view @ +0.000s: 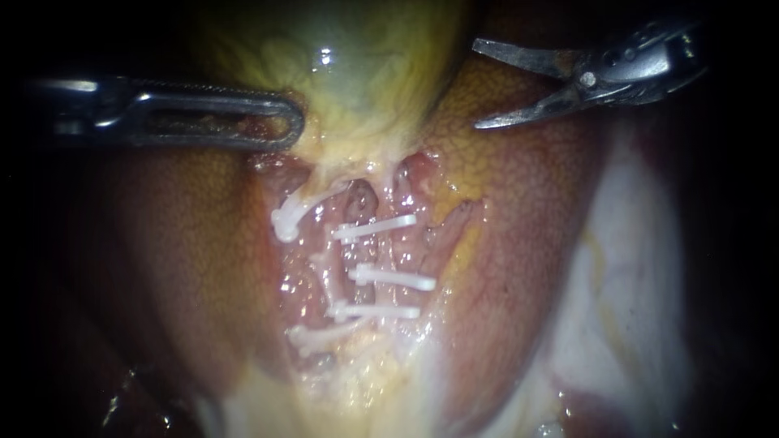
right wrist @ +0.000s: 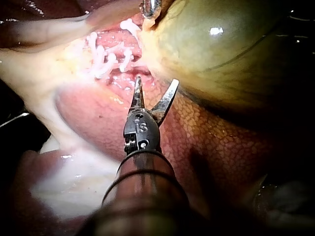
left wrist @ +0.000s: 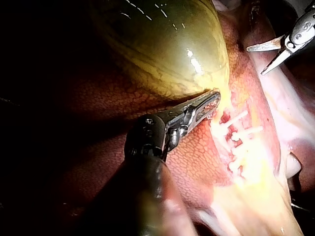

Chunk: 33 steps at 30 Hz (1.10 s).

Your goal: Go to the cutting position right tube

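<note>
The yellow-green gallbladder (view: 341,57) (left wrist: 162,44) (right wrist: 221,44) lies at the top, stretched upward. My left instrument (view: 280,122) (left wrist: 204,105) comes in from the left, its slotted jaws shut on the gallbladder's lower edge. Below it, the dissected bed holds two pale tubes with several white clips (view: 375,229) (left wrist: 236,135) (right wrist: 106,59). The right tube (view: 339,272) carries three clips in a column. My right instrument (view: 479,85) (left wrist: 256,61) (right wrist: 156,86) hangs at the upper right with its two blades open, above and to the right of the clips, touching nothing.
Reddish-brown liver (view: 178,259) (left wrist: 98,98) (right wrist: 211,147) flanks the bed on both sides. A pale whitish sheet of tissue (view: 617,276) lies at the right. A curved clip (view: 286,223) sits on the left tube.
</note>
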{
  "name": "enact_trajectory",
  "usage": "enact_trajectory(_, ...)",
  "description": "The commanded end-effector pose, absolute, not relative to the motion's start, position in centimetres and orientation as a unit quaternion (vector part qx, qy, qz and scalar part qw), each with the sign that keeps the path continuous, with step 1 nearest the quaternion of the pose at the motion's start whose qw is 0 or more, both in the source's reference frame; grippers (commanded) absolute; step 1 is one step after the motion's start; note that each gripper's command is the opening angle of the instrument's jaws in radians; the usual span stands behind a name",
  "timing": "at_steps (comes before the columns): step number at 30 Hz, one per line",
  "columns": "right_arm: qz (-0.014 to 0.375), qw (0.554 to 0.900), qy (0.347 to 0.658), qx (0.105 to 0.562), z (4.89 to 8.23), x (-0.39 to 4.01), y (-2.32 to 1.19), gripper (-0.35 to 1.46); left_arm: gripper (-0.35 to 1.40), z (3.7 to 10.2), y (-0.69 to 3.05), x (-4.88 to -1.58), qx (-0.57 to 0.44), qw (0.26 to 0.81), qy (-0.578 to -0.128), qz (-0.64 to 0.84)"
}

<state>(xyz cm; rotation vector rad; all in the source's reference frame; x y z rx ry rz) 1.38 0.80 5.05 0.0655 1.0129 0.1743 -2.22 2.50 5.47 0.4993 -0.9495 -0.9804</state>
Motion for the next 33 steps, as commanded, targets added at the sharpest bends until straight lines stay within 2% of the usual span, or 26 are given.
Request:
enact_trajectory(1,0.083,0.87,0.485,0.032,5.06,1.38,0.8,1.37,-0.35,5.47,2.5,-2.22,0.228,0.747,-0.434,-0.448)
enact_trajectory(8,0.082,0.87,0.485,0.033,5.06,1.39,0.8,1.37,-0.35,5.4,2.53,-2.12,0.232,0.747,-0.434,-0.447)
enact_trajectory(19,0.082,0.869,0.486,0.033,5.07,1.39,0.81,1.37,-0.35,5.0,2.72,-1.74,0.226,0.743,-0.434,-0.456)
enact_trajectory(33,0.077,0.868,0.49,0.036,5.07,1.46,0.79,1.4,-0.35,4.91,2.72,-1.67,0.224,0.742,-0.435,-0.459)
